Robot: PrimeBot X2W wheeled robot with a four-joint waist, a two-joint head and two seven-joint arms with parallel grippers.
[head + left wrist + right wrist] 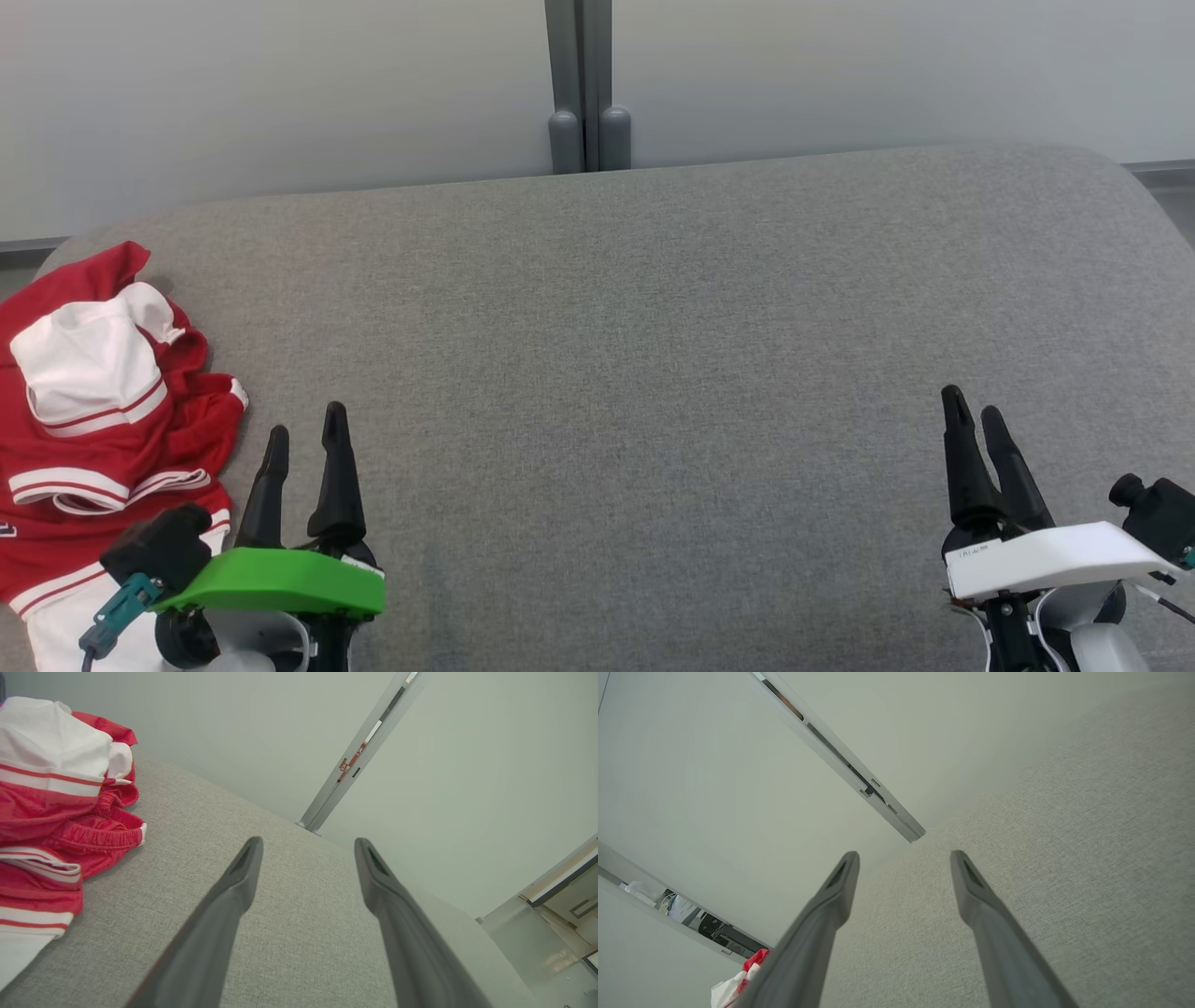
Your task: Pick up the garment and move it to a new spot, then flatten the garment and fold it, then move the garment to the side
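Head view: you face a grey upholstered surface [653, 373] backed by pale wall panels [280, 93], which meet at a grey post [581, 84]. Locate the garment [93, 420], red with white stripes, crumpled at the surface's left end. It lies just beside the left gripper [306, 425], on its outer side and apart from the fingertips. The left gripper and the right gripper [972, 403] both stand spread and hold nothing. The picture's left and bottom edges cut off the garment, so you cannot determine its type.
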